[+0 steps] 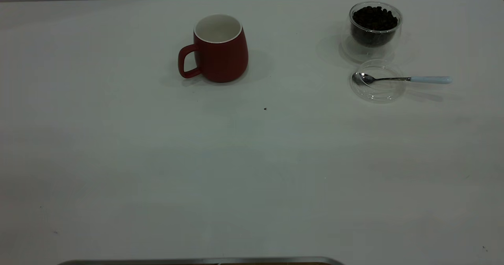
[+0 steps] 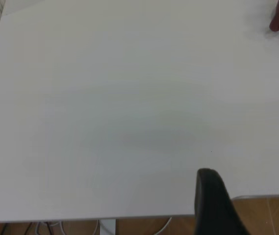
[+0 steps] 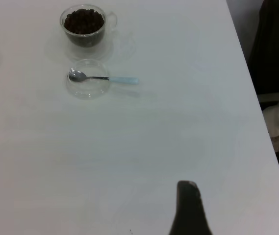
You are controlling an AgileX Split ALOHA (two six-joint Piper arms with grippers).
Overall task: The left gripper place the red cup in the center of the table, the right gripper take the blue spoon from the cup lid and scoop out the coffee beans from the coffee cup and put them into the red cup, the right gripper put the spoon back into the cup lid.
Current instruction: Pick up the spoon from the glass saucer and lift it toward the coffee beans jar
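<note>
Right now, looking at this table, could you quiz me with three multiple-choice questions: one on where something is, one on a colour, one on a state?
1. Where does the bowl of the blue spoon lie?
A. In the cup lid
B. In the red cup
C. On the bare table

2. What colour is the inside of the red cup?
A. Black
B. White
C. Blue

3. What state is the coffee cup in?
A. Empty
B. Tipped over
C. Upright, filled with coffee beans

Answers:
1. A: the metal bowl rests inside the clear disc, the handle sticking out past its rim.
2. B: the exterior view shows a white, empty interior.
3. C: the glass stands upright with dark beans up to near its rim.
</note>
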